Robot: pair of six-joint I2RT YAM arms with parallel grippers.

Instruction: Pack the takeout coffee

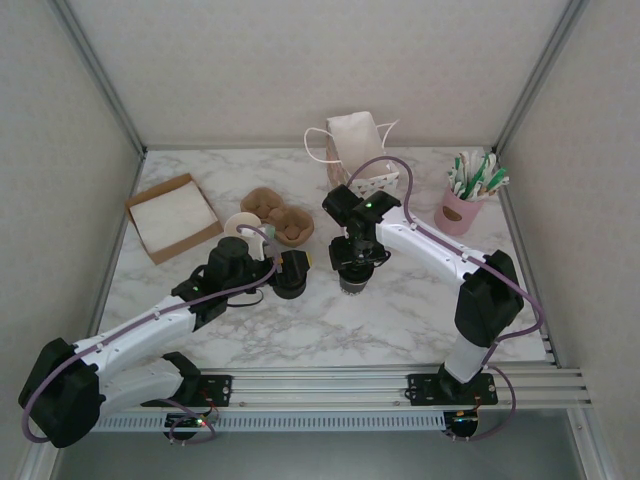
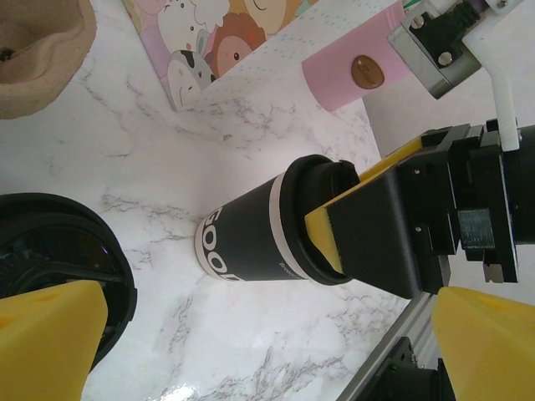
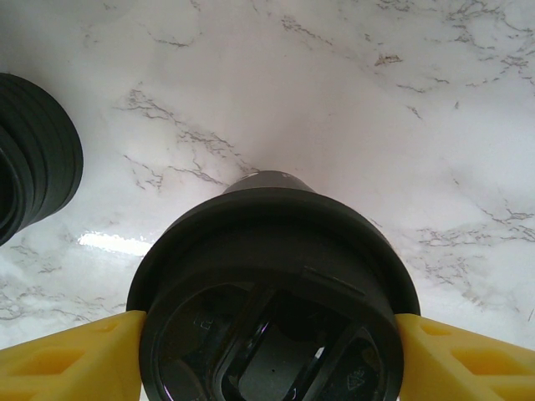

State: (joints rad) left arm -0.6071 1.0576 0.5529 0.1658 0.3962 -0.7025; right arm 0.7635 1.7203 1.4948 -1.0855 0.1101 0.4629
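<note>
On the marble table (image 1: 400,310), near its middle, the right gripper (image 3: 267,363) clamps the cup (image 2: 251,238) at its black lid. White letters "GOO" show on the cup's wall. The left gripper (image 2: 267,342) gapes wide, holding nothing, beside the lid stack (image 1: 291,283).

The takeout coffee (image 1: 352,279) is a small black-walled paper cup with a pale band just under its rim and white lettering near its base, closed by a round black plastic lid (image 3: 272,251) seated squarely on top. It stands upright near the middle of the marble table (image 1: 410,320), slightly nearer the near edge than the far one. The right gripper (image 3: 269,347) clasps it at the lid's rim, a yellow pad on either side.
</note>
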